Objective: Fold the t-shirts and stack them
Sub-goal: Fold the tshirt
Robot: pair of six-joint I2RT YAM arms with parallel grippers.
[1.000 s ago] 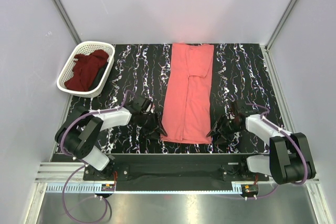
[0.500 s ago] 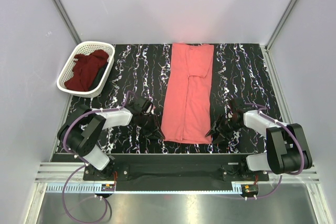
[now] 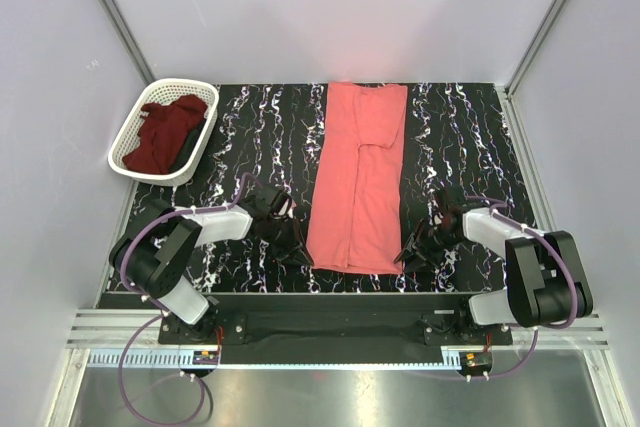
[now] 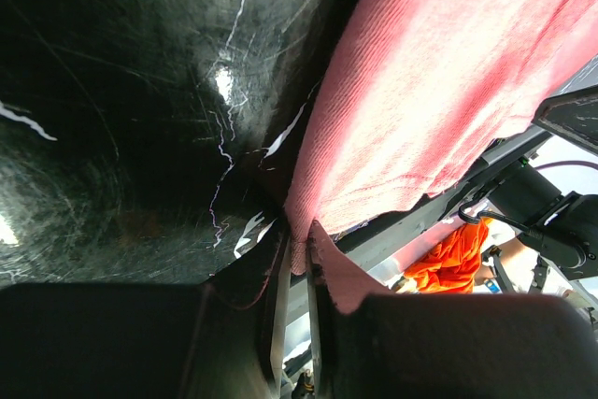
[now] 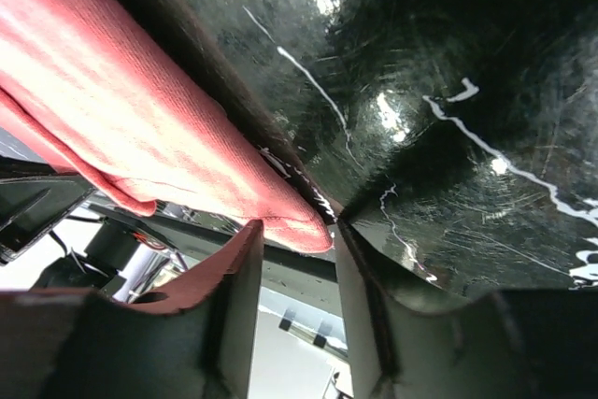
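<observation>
The salmon-pink t-shirt point(image 3: 358, 177) lies folded into a long strip down the middle of the black marbled table point(image 3: 460, 137). My left gripper point(image 3: 298, 253) is at its near left corner. In the left wrist view the jaws point(image 4: 299, 238) are shut on the shirt's edge point(image 4: 430, 91). My right gripper point(image 3: 408, 251) is at the near right corner. In the right wrist view it point(image 5: 297, 227) is open, with the shirt's corner point(image 5: 121, 91) lying between the fingers. The dark maroon t-shirt point(image 3: 165, 132) lies bunched in the basket.
The white lattice basket point(image 3: 200, 147) stands at the far left of the table. White walls close in the table on three sides. The table's near edge and the arm bases lie just behind both grippers.
Both grippers have stayed at the near corners of the salmon-pink shirt. The shirt itself has not moved.
</observation>
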